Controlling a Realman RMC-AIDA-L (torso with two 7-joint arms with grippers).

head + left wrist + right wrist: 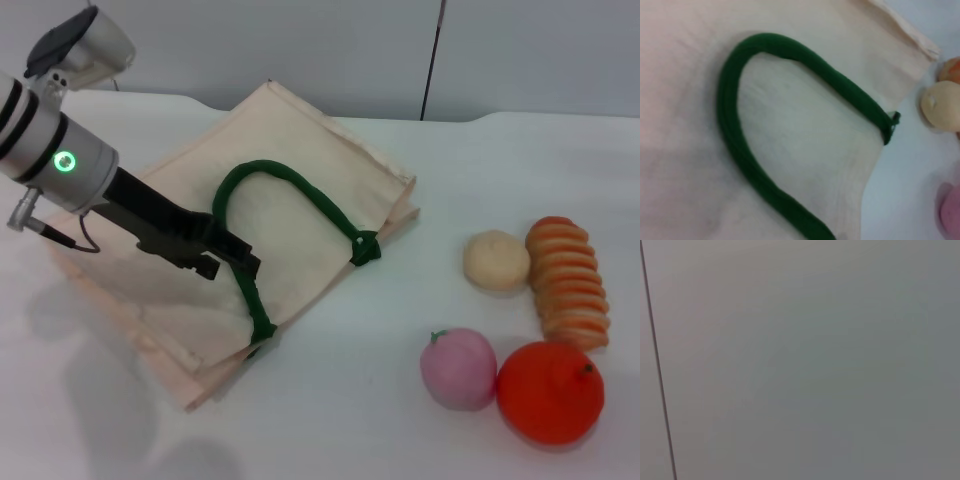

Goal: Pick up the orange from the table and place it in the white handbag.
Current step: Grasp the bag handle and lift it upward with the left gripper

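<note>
The orange point(550, 392) is a round orange-red fruit resting on the white table point(380, 430) at the front right. To the left the white handbag point(290, 150) lies flat, with its dark green handle point(290, 185) looped on top. My left gripper point(230, 265) hovers low over the bag at the handle's near-left leg, open, with nothing between its fingers. In the left wrist view the handle point(730, 120) curves across the cream fabric of the bag point(790, 140). My right arm is out of sight; its wrist view holds only a blank grey wall.
A pink round fruit point(458, 368) touches the orange on its left. Behind them are a cream bun point(496, 260) and a ridged orange loaf point(570, 282). In the left wrist view the bun point(941, 105) sits beyond the bag's edge.
</note>
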